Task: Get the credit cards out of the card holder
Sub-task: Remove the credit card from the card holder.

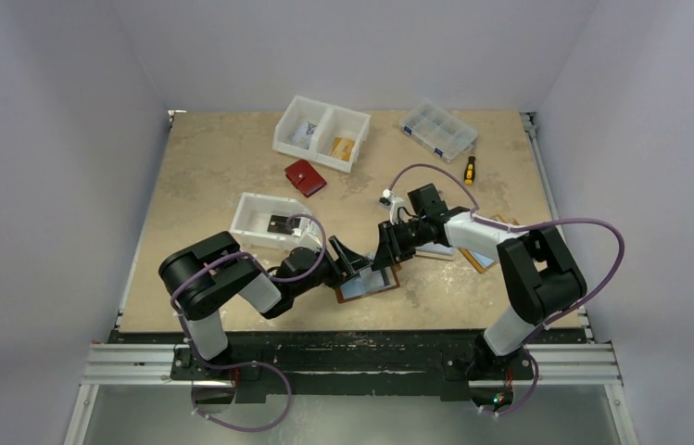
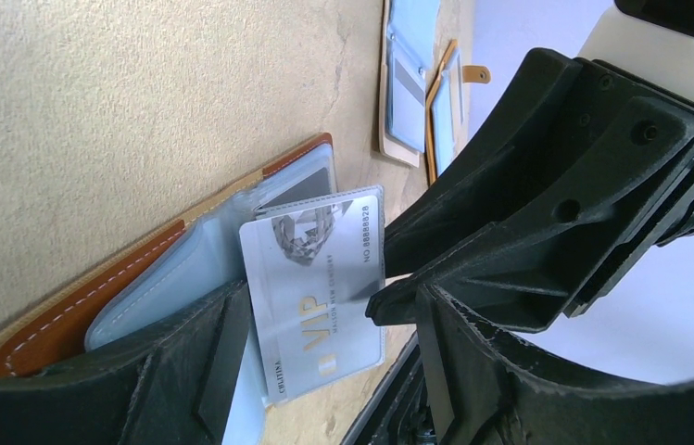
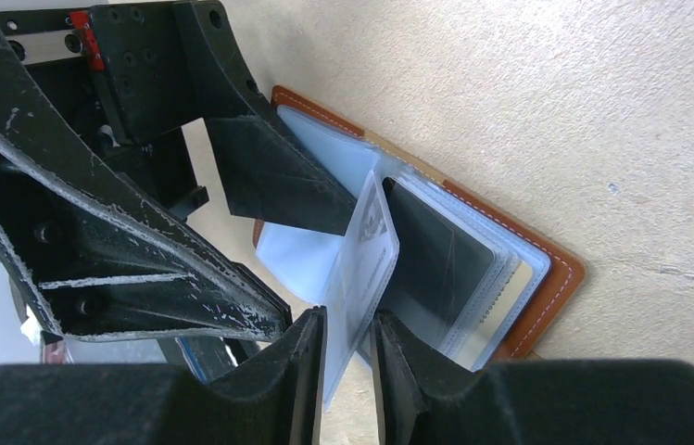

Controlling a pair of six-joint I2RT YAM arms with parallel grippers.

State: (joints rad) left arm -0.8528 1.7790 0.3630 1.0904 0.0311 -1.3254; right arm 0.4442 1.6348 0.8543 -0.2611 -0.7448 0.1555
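- Now my right jaws sit narrow astride the silver credit card [image 3: 366,250]; gripped or not, I cannot tell.
- Left jaws wide, one finger [image 3: 269,176] pinning the card holder [image 3: 561,278]; desk [image 3: 556,111] beyond its stitched edge.

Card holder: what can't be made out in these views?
- Top view: card holder largely under the left gripper and right gripper; cards too small to count.
- Left wrist view: holder's lower part hidden behind the left gripper's own finger.
- Right wrist view: silver card edge-on, print unreadable; whether the right fingers pinch it is unclear; dark card sits behind clear sleeves, nothing readable.
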